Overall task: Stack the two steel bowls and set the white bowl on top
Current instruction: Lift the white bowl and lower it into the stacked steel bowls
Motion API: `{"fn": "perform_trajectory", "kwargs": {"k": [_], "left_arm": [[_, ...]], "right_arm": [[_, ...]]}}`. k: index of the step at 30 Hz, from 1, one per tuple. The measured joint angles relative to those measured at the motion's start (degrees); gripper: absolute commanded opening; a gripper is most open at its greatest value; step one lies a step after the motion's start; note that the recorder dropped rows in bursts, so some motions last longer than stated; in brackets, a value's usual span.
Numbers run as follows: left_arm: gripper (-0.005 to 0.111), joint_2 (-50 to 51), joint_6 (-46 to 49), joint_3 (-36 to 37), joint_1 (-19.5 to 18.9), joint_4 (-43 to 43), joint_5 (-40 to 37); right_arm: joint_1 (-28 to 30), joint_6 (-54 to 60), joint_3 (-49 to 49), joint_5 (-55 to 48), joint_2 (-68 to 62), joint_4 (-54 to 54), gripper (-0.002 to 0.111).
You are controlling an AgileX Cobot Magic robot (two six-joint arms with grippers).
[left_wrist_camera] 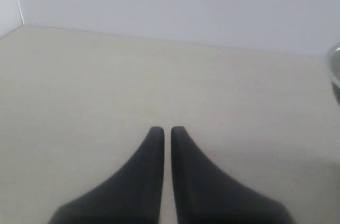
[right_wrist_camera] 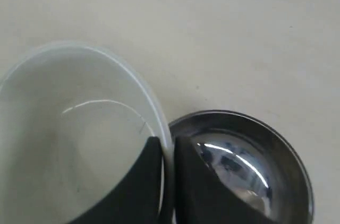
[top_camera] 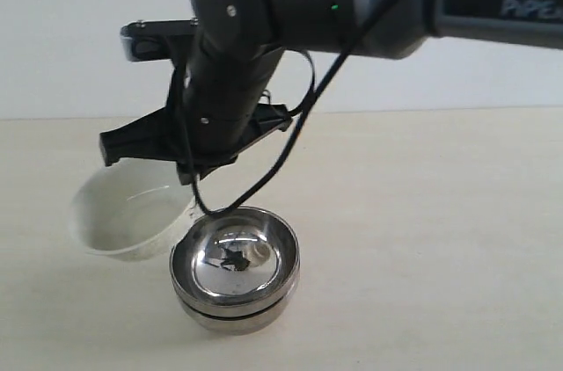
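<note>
**Item 1, steel bowls.** Two, nested one inside the other, upright on the table (top_camera: 440, 239), low and a little left of centre in the exterior view. The upper steel bowl (top_camera: 236, 252) is mirror-bright and reflects the arm above it. Of the lower steel bowl (top_camera: 233, 316) only an outer band shows beneath the upper rim.

**Item 2, white bowl (top_camera: 123, 217).** Plain pale inside. It sits at about 10 o'clock from the steel stack in the exterior view, tilted, with its mouth turned toward the camera. Its rim lies just beside the upper steel rim; contact cannot be told, nor whether its base rests on the table.

**Item 3, right claw (right_wrist_camera: 168, 144).** Dark fingers narrowed onto the white bowl's rim, one inside the wall and one outside. Its arm (top_camera: 352, 2) reaches in from 2 o'clock, across the middle of the exterior view. A black cable (top_camera: 264, 186) loops below the arm, down to the steel rim.

**Item 4, left claw (left_wrist_camera: 167, 131).** Fingers drawn almost together with only a thin slit between them, gripping nothing, over bare table. A sliver of steel rim shows at the frame edge of the left wrist view.

**Item 5, wall (top_camera: 70, 37).** Plain and pale, behind the table.
</note>
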State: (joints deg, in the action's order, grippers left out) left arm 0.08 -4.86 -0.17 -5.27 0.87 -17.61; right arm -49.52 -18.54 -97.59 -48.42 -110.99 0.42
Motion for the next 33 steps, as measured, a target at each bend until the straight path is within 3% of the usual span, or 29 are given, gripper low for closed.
{"fn": "perform_trajectory", "kwargs": {"k": [8, 15, 33], "left_arm": [[0.004, 0.00, 0.00, 0.00, 0.00, 0.00, 0.00], [0.004, 0.00, 0.00, 0.00, 0.00, 0.00, 0.00], [0.004, 0.00, 0.00, 0.00, 0.00, 0.00, 0.00]], "right_arm": [[6.01, 0.00, 13.59, 3.32, 8.75, 0.50, 0.000], [8.73, 7.10, 22.91, 10.97, 9.85, 9.62, 0.000], [8.83, 7.73, 23.80, 14.25, 5.56, 10.86, 0.000]]}}
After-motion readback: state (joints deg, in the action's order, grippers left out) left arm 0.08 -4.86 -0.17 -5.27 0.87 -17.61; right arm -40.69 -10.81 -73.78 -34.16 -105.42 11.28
